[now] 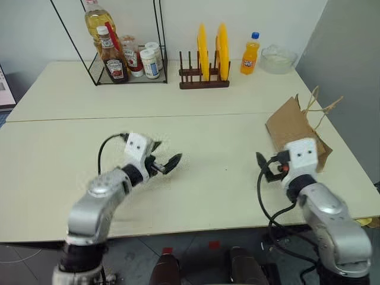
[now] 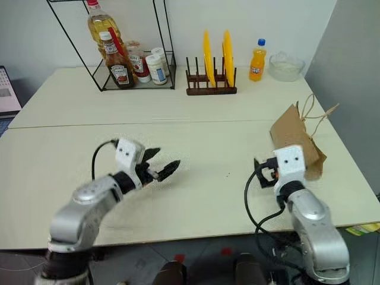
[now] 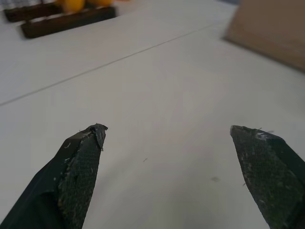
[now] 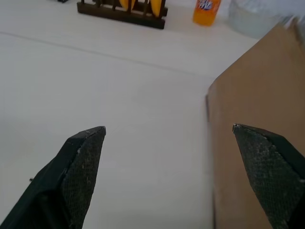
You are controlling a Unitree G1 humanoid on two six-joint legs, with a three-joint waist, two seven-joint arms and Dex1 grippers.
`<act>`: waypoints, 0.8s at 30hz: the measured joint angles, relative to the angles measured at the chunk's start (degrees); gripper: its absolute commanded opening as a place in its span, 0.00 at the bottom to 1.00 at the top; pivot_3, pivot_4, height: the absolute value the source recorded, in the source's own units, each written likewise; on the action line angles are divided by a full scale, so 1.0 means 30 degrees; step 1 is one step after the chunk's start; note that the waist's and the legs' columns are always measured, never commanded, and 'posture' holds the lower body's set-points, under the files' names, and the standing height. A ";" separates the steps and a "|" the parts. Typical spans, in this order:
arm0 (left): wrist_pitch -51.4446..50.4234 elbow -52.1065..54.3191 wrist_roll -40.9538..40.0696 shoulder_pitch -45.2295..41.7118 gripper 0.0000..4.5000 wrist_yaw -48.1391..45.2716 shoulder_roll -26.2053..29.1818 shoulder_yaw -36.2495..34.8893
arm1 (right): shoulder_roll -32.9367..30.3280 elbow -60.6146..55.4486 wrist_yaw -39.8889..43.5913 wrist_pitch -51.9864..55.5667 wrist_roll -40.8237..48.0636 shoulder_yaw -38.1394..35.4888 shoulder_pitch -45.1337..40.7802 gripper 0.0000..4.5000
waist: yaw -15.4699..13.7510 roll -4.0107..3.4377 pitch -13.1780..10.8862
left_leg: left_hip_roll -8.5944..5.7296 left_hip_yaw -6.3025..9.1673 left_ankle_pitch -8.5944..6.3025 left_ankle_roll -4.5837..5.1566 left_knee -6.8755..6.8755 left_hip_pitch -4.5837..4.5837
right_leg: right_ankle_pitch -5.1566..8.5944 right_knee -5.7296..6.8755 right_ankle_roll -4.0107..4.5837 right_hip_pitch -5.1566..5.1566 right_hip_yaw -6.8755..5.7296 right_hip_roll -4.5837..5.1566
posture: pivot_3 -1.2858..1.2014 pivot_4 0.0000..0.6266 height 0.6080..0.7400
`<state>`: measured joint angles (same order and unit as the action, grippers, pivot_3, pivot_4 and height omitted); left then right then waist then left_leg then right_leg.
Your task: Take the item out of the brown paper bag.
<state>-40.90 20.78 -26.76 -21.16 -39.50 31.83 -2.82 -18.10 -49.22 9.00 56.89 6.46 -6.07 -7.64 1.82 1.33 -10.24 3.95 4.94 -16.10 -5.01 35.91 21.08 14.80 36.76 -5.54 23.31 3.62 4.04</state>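
— What's on the cream table (image 1: 196, 136)?
— The brown paper bag (image 1: 292, 126) lies at its right edge by the grey wall (image 1: 350, 65); whatever it holds is hidden.
— The grippers?
— Left gripper (image 1: 165, 164) and right gripper (image 1: 265, 168) both spread, empty, above the tabletop.

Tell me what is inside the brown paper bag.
The brown paper bag lies on the table, its cord handles toward the far edge. Only creased paper shows; any contents are hidden.
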 measured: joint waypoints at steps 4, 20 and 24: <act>-0.0900 -0.0987 -0.2128 -0.3723 0.99 -0.3747 0.1029 0.0639 | -0.0640 -0.1421 -0.0374 0.2578 -0.0217 -0.0841 -0.1181 1.00 | 0.0002 -0.0001 -0.0066 | -0.0003 0.0002 0.0001 0.0001 0.0009 0.0017 | 0.0002 0.0007 -0.0003 0.0005 -0.0001 0.0000 | 0.52 0.24 1.00; -0.0288 -0.4894 -0.3051 -0.8750 0.99 -0.8776 0.1300 0.1936 | -0.6523 0.3745 0.2859 0.8901 0.1250 -0.3670 -0.6125 1.00 | 0.0058 -0.0073 -0.0180 | -0.0010 -0.0002 0.0000 0.0011 0.0016 0.0055 | 0.0002 0.0006 -0.0005 0.0032 0.0010 0.0000 | 0.52 0.24 1.00; 0.0052 -0.4897 -0.2948 -0.8763 0.99 -0.8873 0.1289 0.1997 | -0.7187 0.6816 0.4153 0.8925 0.2233 -0.3672 -0.8332 1.00 | 0.0049 -0.0094 -0.0206 | -0.0008 0.0000 0.0001 0.0011 0.0015 0.0067 | 0.0000 0.0007 -0.0010 0.0046 0.0007 0.0000 | 0.52 0.24 1.00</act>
<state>-40.74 6.08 -35.61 -47.45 -66.12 35.69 3.17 -39.67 -28.77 21.46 83.67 13.16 -17.09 -32.64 1.97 1.05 -10.85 3.92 4.94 -16.09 -4.98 35.96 21.29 14.80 36.78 -5.57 23.45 3.64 4.04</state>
